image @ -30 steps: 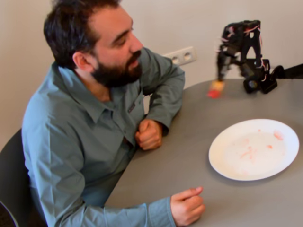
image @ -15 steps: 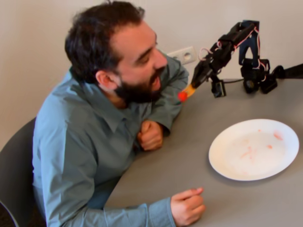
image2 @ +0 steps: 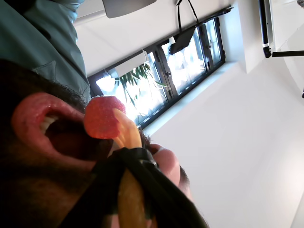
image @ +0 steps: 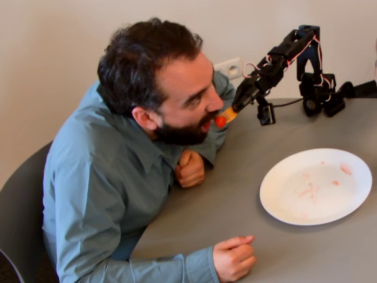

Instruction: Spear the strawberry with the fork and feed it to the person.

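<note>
The strawberry (image: 220,121) sits speared on the tip of the orange-yellow fork (image: 228,114), right in front of the person's (image: 159,76) open mouth. My gripper (image: 237,106) is shut on the fork and reaches left from the arm at the back right. In the wrist view the strawberry (image2: 100,118) on the fork (image2: 127,135) is at the person's open lips (image2: 28,107), touching or nearly touching; the black gripper (image2: 124,156) wraps the fork's handle. The white plate (image: 277,200) on the grey table holds only pink juice smears.
The person leans over the table's left edge, one fist (image: 189,168) under his chin and one hand (image: 234,257) near the front. The arm's base (image: 318,88) stands at the back right. A wall socket (image: 231,67) is behind.
</note>
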Available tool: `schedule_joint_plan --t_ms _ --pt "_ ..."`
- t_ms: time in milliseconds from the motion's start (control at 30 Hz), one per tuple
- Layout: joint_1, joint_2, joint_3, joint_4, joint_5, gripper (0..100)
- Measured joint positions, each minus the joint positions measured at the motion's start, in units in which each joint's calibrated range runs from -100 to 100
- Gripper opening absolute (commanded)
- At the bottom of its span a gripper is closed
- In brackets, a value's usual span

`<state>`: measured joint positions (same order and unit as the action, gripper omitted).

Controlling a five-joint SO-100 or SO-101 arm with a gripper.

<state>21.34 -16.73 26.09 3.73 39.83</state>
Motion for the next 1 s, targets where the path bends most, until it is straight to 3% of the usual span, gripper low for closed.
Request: schedule_joint_plan --t_ms 1000 --pt "5.8 6.0 -9.0 -0.5 1.8 2"
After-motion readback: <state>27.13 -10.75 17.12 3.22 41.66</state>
